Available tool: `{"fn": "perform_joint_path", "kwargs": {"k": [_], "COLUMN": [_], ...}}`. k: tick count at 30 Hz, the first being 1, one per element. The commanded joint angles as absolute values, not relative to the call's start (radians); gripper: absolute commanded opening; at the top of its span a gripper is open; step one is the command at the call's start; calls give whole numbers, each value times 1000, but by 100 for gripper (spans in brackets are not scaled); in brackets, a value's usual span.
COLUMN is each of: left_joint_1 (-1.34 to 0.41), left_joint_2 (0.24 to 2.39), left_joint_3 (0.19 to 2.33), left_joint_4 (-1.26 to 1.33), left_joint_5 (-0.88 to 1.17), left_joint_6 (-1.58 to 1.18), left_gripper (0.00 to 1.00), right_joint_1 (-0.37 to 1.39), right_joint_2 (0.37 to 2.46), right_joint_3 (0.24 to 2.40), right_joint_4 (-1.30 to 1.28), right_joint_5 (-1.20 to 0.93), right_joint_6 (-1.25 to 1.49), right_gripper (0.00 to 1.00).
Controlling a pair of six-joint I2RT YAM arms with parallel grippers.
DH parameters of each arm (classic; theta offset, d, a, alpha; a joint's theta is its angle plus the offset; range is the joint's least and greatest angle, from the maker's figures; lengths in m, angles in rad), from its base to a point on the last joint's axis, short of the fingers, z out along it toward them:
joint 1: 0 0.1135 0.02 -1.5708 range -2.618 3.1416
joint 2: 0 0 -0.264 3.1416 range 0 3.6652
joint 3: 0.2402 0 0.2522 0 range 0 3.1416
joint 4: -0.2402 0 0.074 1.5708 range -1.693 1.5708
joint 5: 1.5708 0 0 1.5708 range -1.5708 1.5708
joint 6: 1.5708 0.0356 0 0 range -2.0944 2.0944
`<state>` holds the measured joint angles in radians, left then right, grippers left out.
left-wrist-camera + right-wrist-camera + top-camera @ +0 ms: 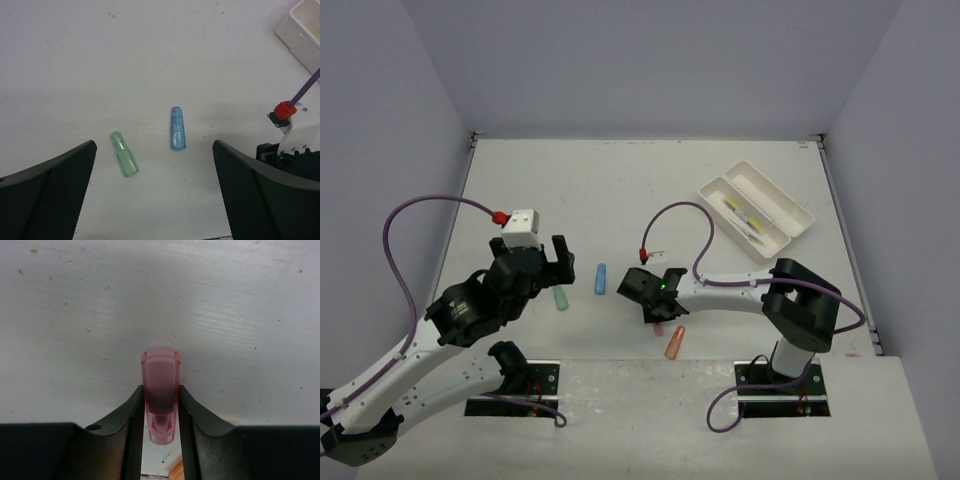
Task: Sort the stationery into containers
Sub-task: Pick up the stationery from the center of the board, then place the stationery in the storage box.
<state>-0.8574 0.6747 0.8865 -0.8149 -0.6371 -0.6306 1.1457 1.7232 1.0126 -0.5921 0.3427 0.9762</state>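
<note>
A stubby pink piece [160, 371] stands between the fingers of my right gripper [160, 389], and both fingers press its sides, low over the table. From above, the right gripper [655, 312] sits near the table's middle with the pink piece [658, 328] showing at its tip. An orange piece [674, 342] lies just beside it. A blue piece [177, 128] and a green piece [123, 160] lie on the table ahead of my open left gripper [154, 147], which holds nothing. The white two-compartment tray [790, 213] stands at the far right with thin yellow pens [745, 220] in it.
The right arm's wrist with its red connector [285, 111] stands close to the right of the left gripper's view. Purple cables [672, 212] loop above both arms. Grey walls close in the table on three sides.
</note>
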Motion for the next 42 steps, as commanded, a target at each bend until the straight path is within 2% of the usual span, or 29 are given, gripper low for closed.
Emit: {"fn": "perform_joint_path", "kwargs": {"k": [1, 2, 4, 5, 9, 15, 19, 24, 27, 32, 38, 42], "left_joint_1": [-851, -851, -851, -852, -853, -851, -852, -851, -851, -851, -850, -851], "left_joint_2": [654, 653, 655, 654, 647, 614, 595, 574, 567, 566, 581, 579], "left_joint_3": [878, 876, 875, 875, 871, 857, 848, 843, 839, 834, 833, 833], "left_joint_4": [-778, -775, -773, -773, -773, -768, -757, -749, -741, -735, -730, -728], "left_joint_5": [-630, -628, -626, -626, -631, -631, -626, -619, -612, -603, -594, -592], "left_joint_6": [-591, -588, -587, -587, -590, -599, -598, -594, -588, -584, -578, -578], "left_gripper": [100, 100, 100, 100, 100, 100, 100, 100, 100, 100, 100, 100], "right_joint_1": [1152, 1153, 1153, 1152, 1130, 834, 632, 520, 382, 255, 208, 191], "right_joint_2": [1747, 1749, 1748, 1744, 1689, 1560, 1603, 1679, 1759, 1861, 1932, 1967], "right_joint_3": [988, 991, 997, 1004, 1054, 1226, 1335, 1377, 1437, 1486, 1447, 1450], "right_joint_4": [-571, -571, -568, -567, -569, -541, -491, -352, -344, -286, -175, -159], "right_joint_5": [332, 333, 332, 335, 364, 398, 413, 498, 508, 555, 514, 488], "right_joint_6": [1005, 1000, 981, 967, 868, 463, 138, -225, -319, -428, -543, -532], "right_gripper": [24, 23, 5, 0, 0, 0, 0, 0, 0, 0, 0, 5]}}
